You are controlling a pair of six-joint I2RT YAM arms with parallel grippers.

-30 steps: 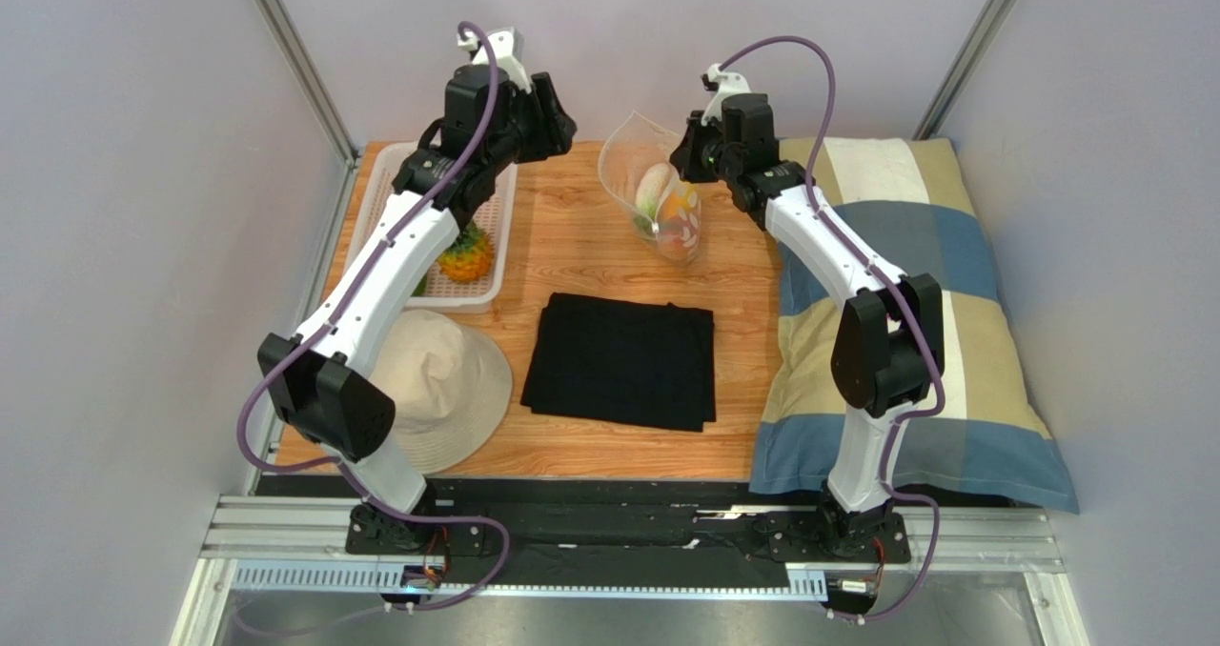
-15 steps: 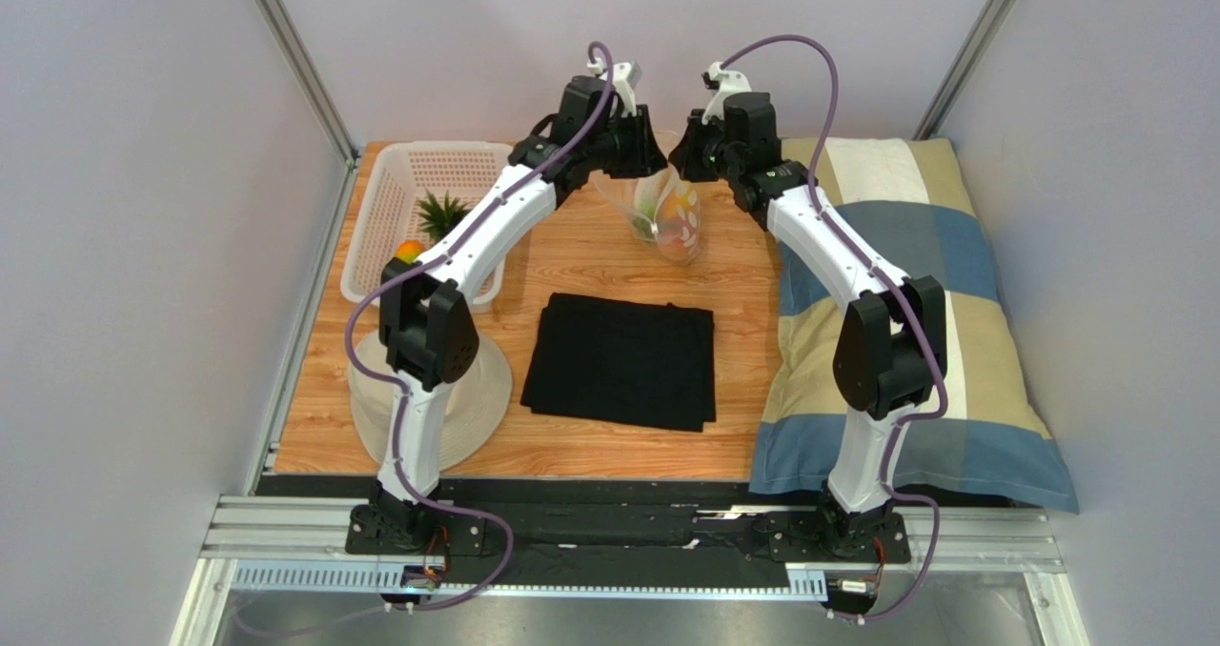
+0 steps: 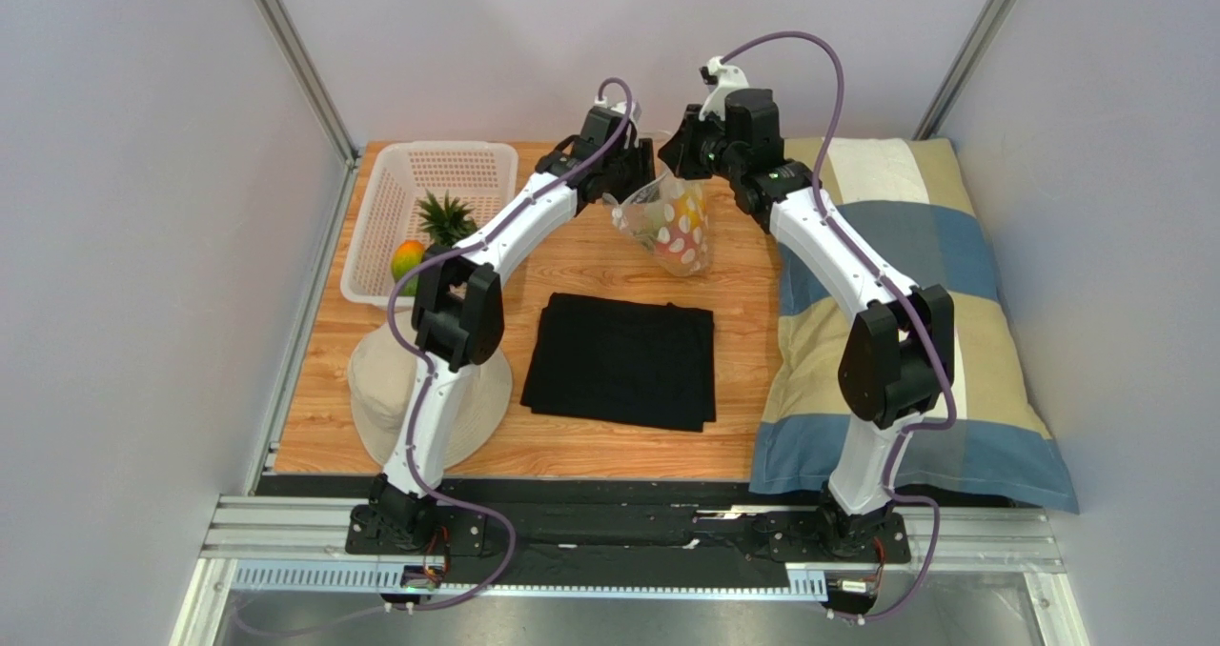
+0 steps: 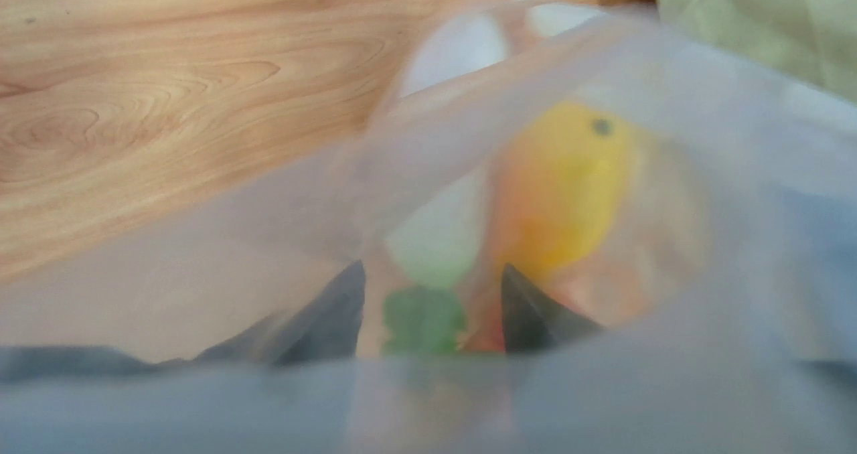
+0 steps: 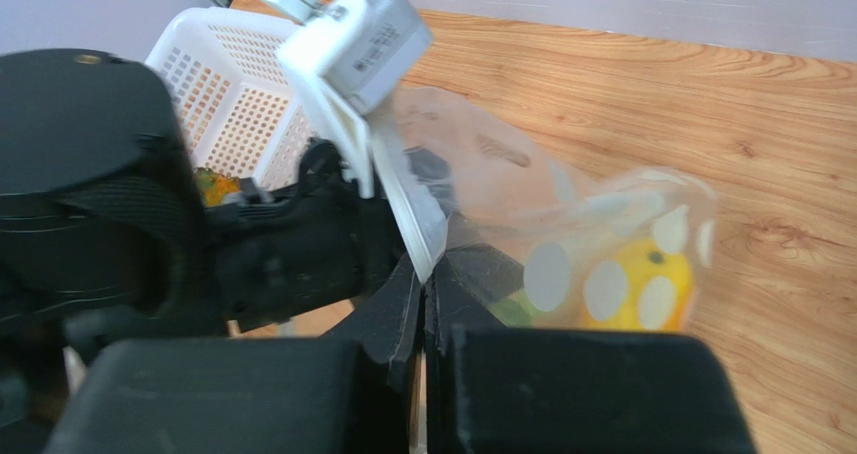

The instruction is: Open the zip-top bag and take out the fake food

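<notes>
A second ago our left gripper hung between the basket (image 3: 375, 203) and the bag. It has since swung across to the bag (image 3: 670, 225), which hangs just beyond the cloth's far edge. The pineapple (image 3: 447, 220) and mango (image 3: 408, 260) now lie in the basket in plain view, so we judge that part of the fake food is already out.

Our right gripper (image 5: 424, 293) stays clenched on the bag's rim and holds the mouth up, the dotted film sagging below it. The left gripper (image 4: 433, 313) is down in the mouth with its jaws apart. A green piece (image 4: 422, 318) sits between the fingertips (image 4: 337, 313), but we cannot tell whether either one touches it. Past it, deeper in the bag, lie a yellow-orange fruit (image 4: 563, 193) and a white piece (image 4: 453, 52).

The bag is open and part emptied, and the left arm is back for another pick. The film is slack and blurs the wrist view, so closing could catch plastic along with the food.
</notes>
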